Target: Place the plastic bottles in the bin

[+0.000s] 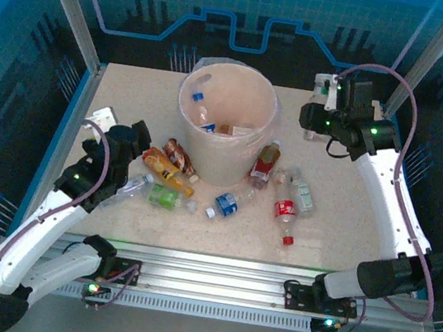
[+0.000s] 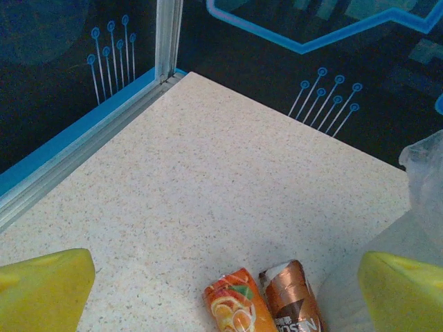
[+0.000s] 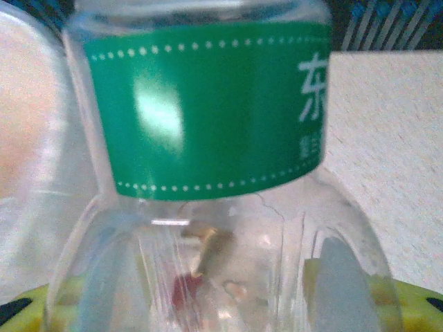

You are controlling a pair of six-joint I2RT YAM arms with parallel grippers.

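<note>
- The green-label bottle [image 3: 208, 111] is up off the table [image 1: 336, 233], in the upper right of the top view. It sits right of the bin [image 1: 226, 162] and not over its mouth.
- The right gripper [image 3: 221, 290] has it, jaws closed partway on the clear body below the label, a pad showing through on each side.
- Doing this well, I reckon: carry it left until it hangs over the peach middle, clear of rim and bag, then let go. Release early and it could bounce off the rim.
- A few bottles [image 1: 204, 113] lie in the bin already, with several more on the table below it.
- The left gripper [image 2: 221, 277] hangs wide open and empty above the orange bottle [image 2: 235, 308] and brown bottle [image 2: 294, 304], which lie side by side. Best to straddle just one.
</note>
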